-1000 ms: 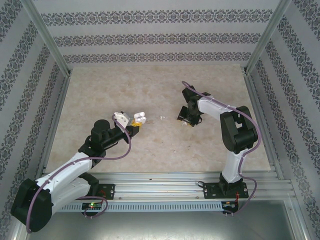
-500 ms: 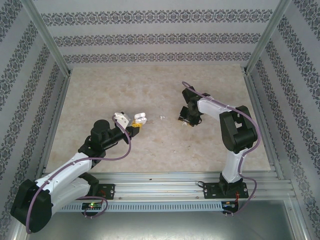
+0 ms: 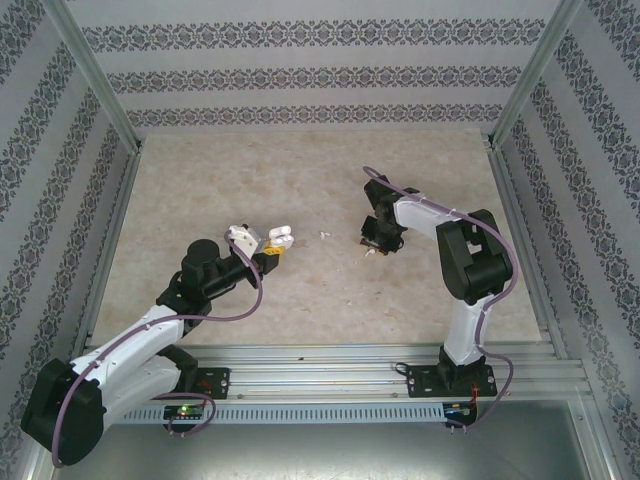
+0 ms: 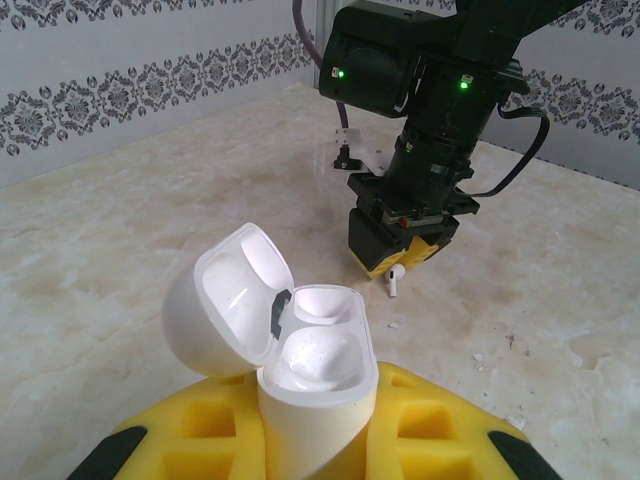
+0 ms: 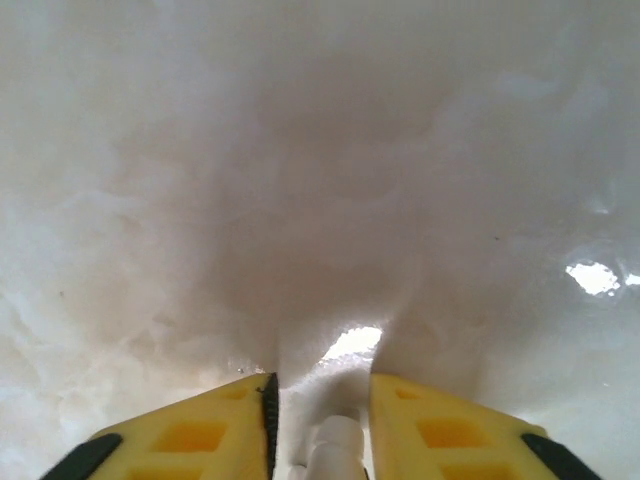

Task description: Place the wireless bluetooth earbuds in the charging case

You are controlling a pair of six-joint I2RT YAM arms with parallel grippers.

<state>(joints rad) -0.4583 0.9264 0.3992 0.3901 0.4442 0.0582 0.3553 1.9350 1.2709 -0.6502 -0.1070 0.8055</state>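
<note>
Left wrist view: the charging case (image 4: 300, 350), lid open, is clamped in the closed left end effector (image 4: 310, 425). Farther off, an earbud (image 4: 394, 283) is flanked on the counter (image 4: 120, 250) by the right end effector (image 4: 398, 262); grip cannot be told.

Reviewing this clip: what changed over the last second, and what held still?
The right tool shifted slightly toward the near edge, settling over the earbud, which stands between its fingers; whether it is gripped I cannot tell. The left tool stayed shut on the open charging case, unmoved.
</note>
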